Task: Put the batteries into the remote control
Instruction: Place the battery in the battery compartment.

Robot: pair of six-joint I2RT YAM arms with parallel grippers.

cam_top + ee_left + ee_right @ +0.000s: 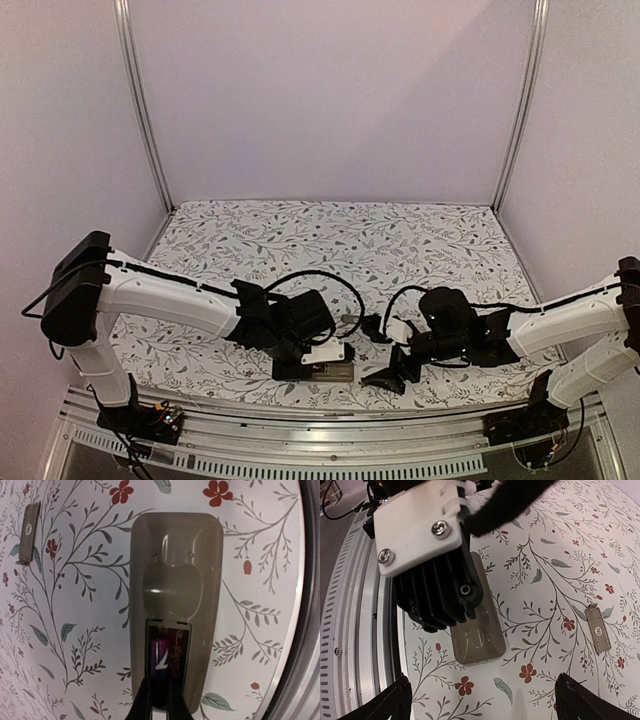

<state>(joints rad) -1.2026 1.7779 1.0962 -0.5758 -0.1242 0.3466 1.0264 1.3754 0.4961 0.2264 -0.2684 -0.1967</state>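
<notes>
Table [300,240] has a floral cloth on it. The remote [175,580] lies near the front edge and everything else is placed relative to it.

Left arm [170,295] reaches in from the remote's left, with its wrist directly above the remote. Right arm [560,325] comes in from the remote's right and stops just short of it.

The remote lies face down and flat on the cloth, with its greyish-tan back up. The battery recess is open at the end nearest the left wrist camera. The other end is rounded and closed. In the right wrist view, the body of the left claw hides most of the remote and only the rounded end shows.

Left claw [161,692]: jaws pinched narrow, tips down in the recess at the battery. I can't tell whether they are squeezing the battery or just resting on it.

Right claw [482,690]: jaws spread wide with nothing between them. It hovers over bare cloth just beside the remote's rounded end.

Tan strip [27,532]: a small flat rectangle lying on the cloth, off to the side of the remote's closed end and not touching it.

Battery [162,657]: one dark cell with a purple wrap sits lengthwise in the recess, its near end hidden by the fingertips.
</notes>
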